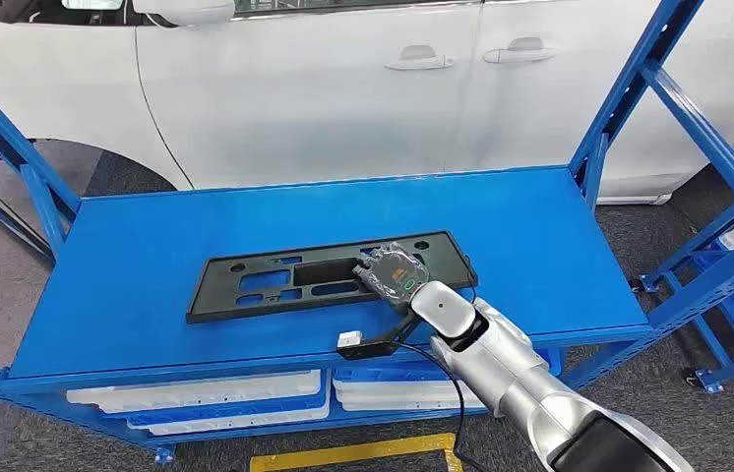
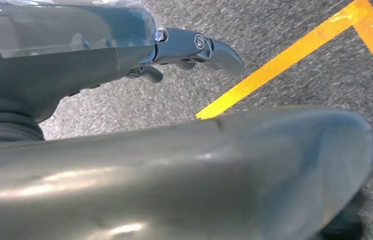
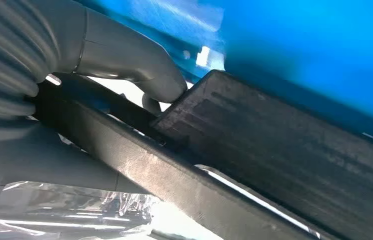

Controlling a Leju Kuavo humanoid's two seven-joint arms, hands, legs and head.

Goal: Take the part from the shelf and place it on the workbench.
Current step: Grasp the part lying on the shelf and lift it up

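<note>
— Where's the silver right arm (image 1: pixel 516 379)?
— Stretched forward, its right hand (image 1: pixel 395 272) gripping a flat black plastic panel (image 1: pixel 284 282), grey thumb (image 3: pixel 139 65) pressed on the edge.
— The left hand (image 2: pixel 189 50)?
— Hanging low, dark fingers (image 2: pixel 224 54) loosely curled, holding nothing.

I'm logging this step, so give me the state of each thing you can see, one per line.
Black plastic part: just above the blue shelf, gripped at its right end.
Right hand: fingers closed on the part's edge.
Left hand: hanging over the floor, holding nothing.
White car doors: closed.
</note>
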